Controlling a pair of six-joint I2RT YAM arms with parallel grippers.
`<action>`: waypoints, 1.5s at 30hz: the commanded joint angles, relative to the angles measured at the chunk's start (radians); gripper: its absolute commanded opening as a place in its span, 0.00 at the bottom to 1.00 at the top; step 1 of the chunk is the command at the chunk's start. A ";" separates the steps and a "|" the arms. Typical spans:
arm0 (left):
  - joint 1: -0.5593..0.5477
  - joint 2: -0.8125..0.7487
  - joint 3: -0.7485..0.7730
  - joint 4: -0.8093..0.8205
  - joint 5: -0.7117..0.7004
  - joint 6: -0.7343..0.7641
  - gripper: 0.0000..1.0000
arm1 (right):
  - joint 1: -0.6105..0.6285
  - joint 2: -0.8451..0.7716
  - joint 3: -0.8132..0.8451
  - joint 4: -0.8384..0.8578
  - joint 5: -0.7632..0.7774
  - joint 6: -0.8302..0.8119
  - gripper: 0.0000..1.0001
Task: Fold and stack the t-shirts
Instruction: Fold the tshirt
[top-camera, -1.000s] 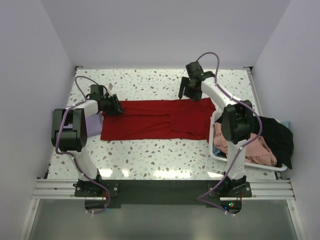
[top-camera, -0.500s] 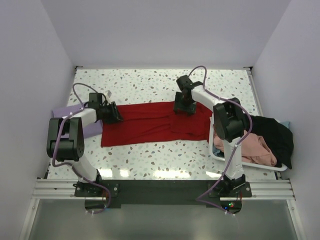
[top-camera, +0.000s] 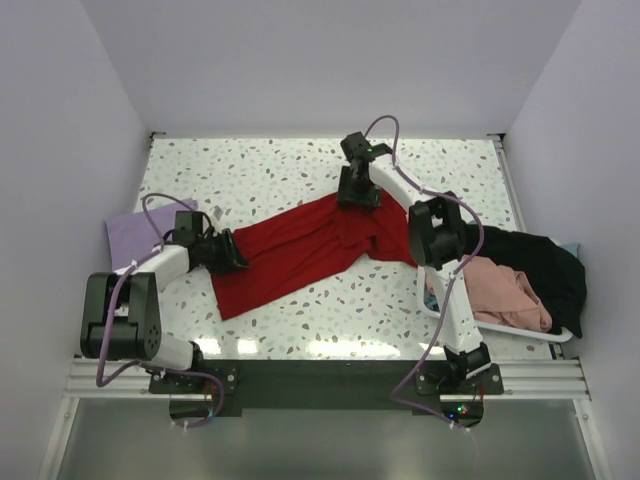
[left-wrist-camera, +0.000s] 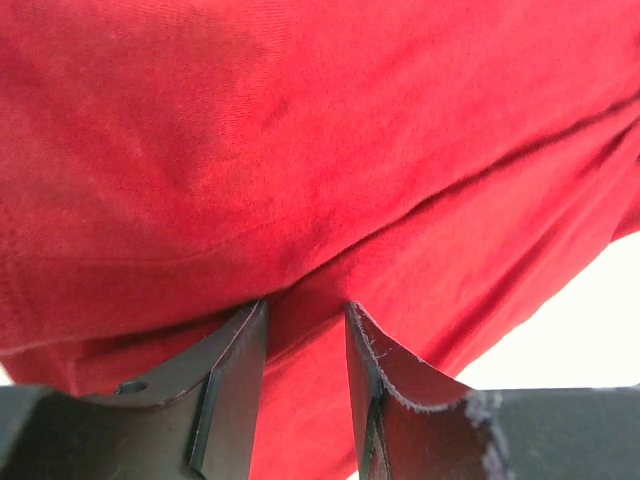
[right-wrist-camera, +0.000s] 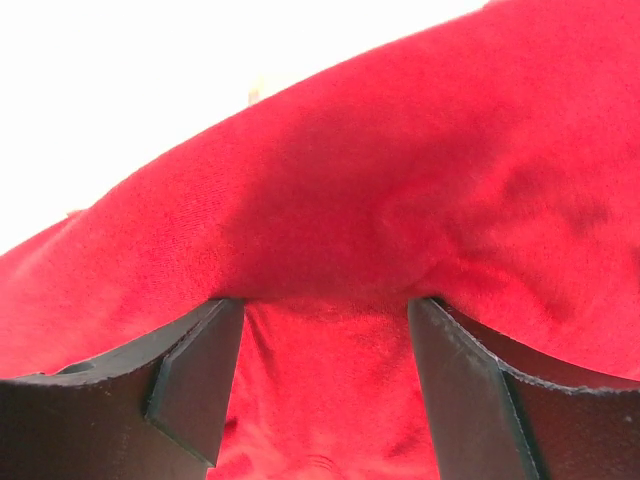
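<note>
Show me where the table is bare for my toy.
Bare table lies behind the red t-shirt, far left, and in a strip between it and the near edge. Crowded: lavender t-shirt on the left, full white basket on the right.

Red t-shirt (top-camera: 300, 245): large, bright red, creased; stretched as a long band lying diagonally across the counter's middle, left end nearer the near edge, right end nearer the far edge.
Lavender t-shirt (top-camera: 135, 232): pale, lying flat at the left edge.
Salmon-pink t-shirt (top-camera: 505, 300): crumpled heap at the right edge, toward the near-right corner.
Black t-shirt (top-camera: 545, 265): bunched at the right edge, touching the salmon-pink one.
</note>
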 joint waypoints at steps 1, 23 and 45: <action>-0.003 -0.052 -0.009 -0.056 0.013 0.004 0.42 | 0.000 0.101 0.055 0.065 -0.054 0.008 0.70; -0.003 0.090 0.214 0.014 -0.012 -0.037 0.41 | -0.002 -0.290 -0.388 0.168 -0.123 -0.001 0.71; -0.129 -0.172 -0.121 -0.107 -0.122 -0.194 0.41 | -0.012 -0.040 -0.207 0.076 -0.025 -0.066 0.74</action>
